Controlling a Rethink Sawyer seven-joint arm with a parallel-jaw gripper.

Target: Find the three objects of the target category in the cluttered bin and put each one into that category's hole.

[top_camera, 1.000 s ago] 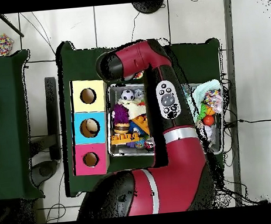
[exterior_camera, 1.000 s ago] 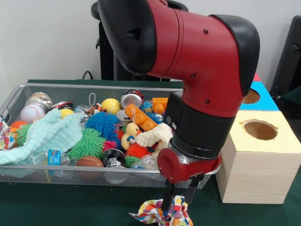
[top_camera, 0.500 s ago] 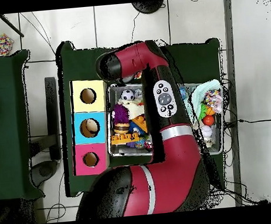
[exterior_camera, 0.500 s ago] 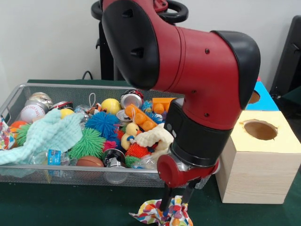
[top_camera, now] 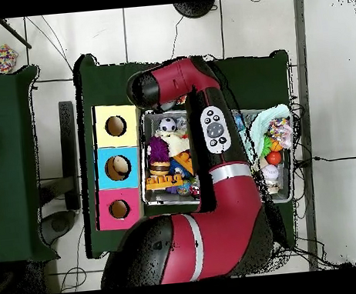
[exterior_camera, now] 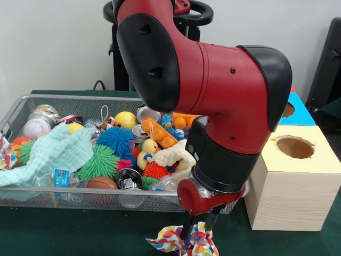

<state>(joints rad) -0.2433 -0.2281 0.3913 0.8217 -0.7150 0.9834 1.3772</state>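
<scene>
My gripper (exterior_camera: pixel 197 230) is low over the green table in front of the wire bin (exterior_camera: pixel 106 190). Its two fingers are open at a bunched fold of a patterned, multicoloured cloth (exterior_camera: pixel 170 242) that lies on the table outside the bin. The bin holds spiky balls, a baseball (exterior_camera: pixel 36 128), cans, a rubber duck (exterior_camera: pixel 149 148) and a mint cloth (exterior_camera: pixel 56 152). To the right stands the wooden box with a yellow top and a round hole (exterior_camera: pixel 294 146). In the overhead view the arm (top_camera: pixel 219 134) covers the gripper and the cloth.
A blue-topped box (exterior_camera: pixel 301 109) stands behind the yellow one. The overhead view has yellow (top_camera: pixel 116 126), blue (top_camera: pixel 118 168) and pink (top_camera: pixel 119 209) boxes in a row beside the bin. Another patterned cloth (exterior_camera: pixel 5 152) hangs at the bin's left end.
The arm has swung a little, and the gripper has shifted slightly left and down onto the cloth. The gap between its fingers has stayed wide open. The cloth has barely moved.
</scene>
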